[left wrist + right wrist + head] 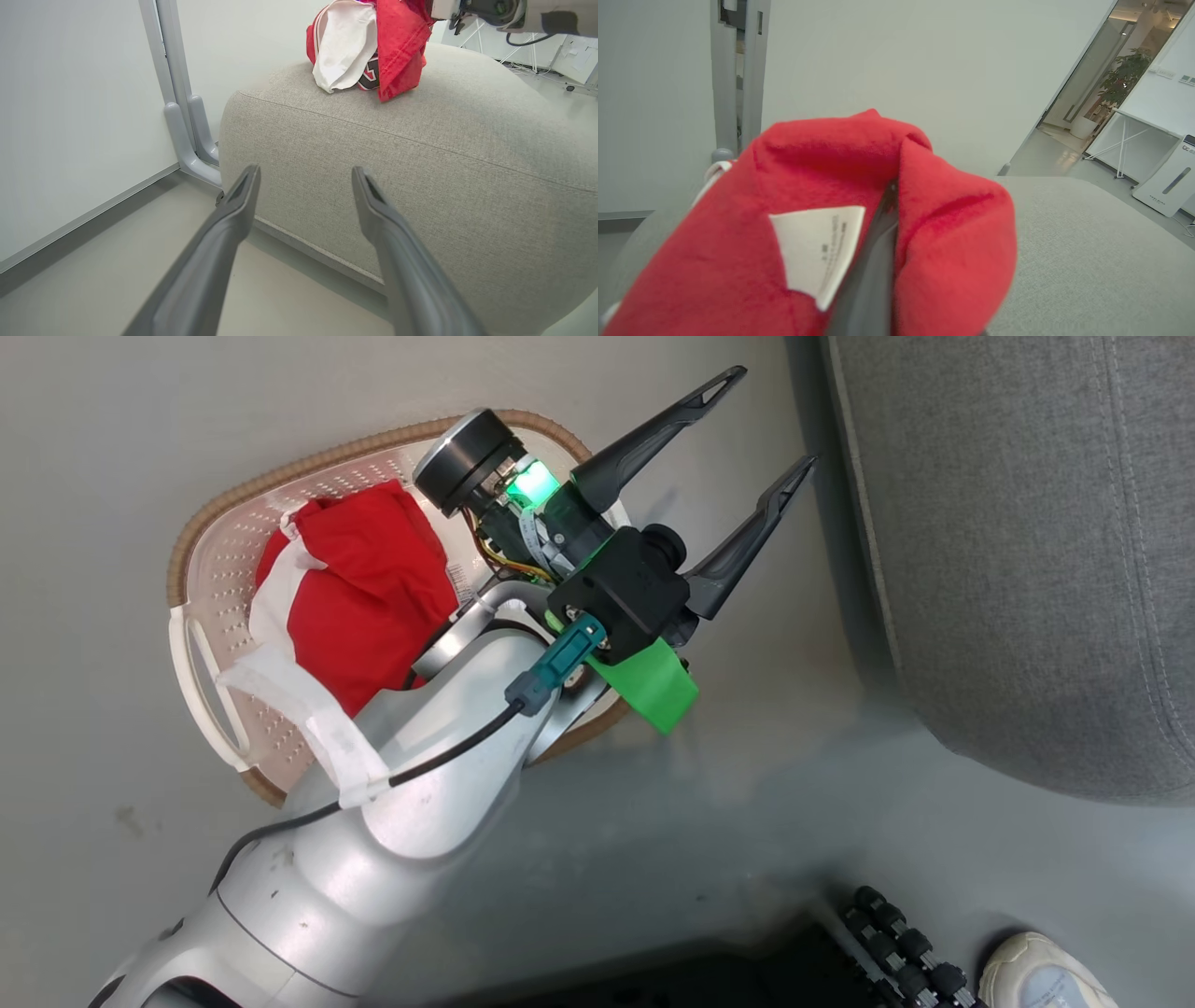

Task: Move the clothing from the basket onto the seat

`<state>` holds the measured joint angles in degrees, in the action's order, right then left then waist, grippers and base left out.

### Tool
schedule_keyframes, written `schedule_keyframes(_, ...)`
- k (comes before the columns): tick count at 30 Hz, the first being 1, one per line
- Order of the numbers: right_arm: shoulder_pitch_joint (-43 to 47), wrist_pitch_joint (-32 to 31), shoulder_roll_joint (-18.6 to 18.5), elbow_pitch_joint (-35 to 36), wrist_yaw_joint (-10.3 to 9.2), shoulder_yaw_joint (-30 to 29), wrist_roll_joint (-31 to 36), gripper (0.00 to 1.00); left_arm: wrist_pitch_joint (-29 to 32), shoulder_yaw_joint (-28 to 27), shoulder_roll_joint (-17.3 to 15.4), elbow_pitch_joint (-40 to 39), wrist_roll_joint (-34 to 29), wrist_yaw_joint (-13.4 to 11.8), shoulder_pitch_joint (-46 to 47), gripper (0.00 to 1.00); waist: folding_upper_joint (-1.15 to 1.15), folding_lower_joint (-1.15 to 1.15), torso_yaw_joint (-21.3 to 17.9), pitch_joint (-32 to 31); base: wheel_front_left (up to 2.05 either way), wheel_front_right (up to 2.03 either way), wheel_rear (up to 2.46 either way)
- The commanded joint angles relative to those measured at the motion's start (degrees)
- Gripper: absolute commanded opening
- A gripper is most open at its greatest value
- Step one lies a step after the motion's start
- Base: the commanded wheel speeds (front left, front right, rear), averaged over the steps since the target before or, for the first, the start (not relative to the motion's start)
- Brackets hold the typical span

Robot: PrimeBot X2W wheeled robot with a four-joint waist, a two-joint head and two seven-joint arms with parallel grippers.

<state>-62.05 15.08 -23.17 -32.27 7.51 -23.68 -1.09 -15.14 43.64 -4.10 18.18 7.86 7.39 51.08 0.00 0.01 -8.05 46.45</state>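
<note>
A red garment with white panels (369,583) lies in the cream basket (201,532) on the floor. My left gripper (773,418) hovers open over the basket's right end with nothing between its fingers. It points at the grey seat (1027,551). In the left wrist view that open gripper (306,171) faces the seat's side (420,163). On top of the seat hangs another red and white piece of clothing (397,42), its lower end reaching the cushion. My right gripper (889,196) is shut on this clothing (822,168) beside its white tag (817,247), above the seat (1087,242).
A pale shoe (1036,975) and the robot's dark base with black rollers (906,947) sit at the lower right. A grey metal post (180,93) stands against the wall left of the seat. A white appliance (1164,182) stands beyond the seat.
</note>
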Motion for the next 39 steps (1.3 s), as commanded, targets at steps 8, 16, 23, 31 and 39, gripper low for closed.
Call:
schedule_keyframes(8,1.04,0.14,-1.48,-10.46,-0.04,-2.95,1.38,0.0,-0.01,-0.27,0.4,-0.4,0.47,0.13,0.5,1.0,0.0,-0.01,1.14,-0.62,0.0,0.0,0.0)
schedule_keyframes(16,5.55,0.14,-1.53,-7.7,-0.04,-2.36,2.26,1.0,-0.01,-1.19,0.57,-0.53,0.85,0.11,-1.81,1.0,0.0,-0.01,1.4,-4.69,0.0,0.0,0.0)
schedule_keyframes(23,13.66,0.13,-0.15,-2.54,-0.04,-3.03,1.88,1.0,-0.01,-3.71,0.58,-0.91,1.31,-0.47,-6.08,1.0,0.0,-0.01,1.61,-11.1,0.0,0.0,0.0)
schedule_keyframes(31,25.32,0.14,4.1,7.5,-0.05,-3.84,2.55,1.0,-0.01,-7.18,0.4,-1.44,2.13,-0.55,-13.16,1.0,0.0,-0.01,2.51,-19.32,0.0,0.0,0.0)
schedule_keyframes(39,34.04,0.13,9.28,18.0,-0.04,2.62,1.03,1.0,-0.01,-13.62,-0.61,-2.85,2.89,-1.39,-20.35,1.0,0.0,-0.01,4.15,-24.75,0.0,0.0,0.0)
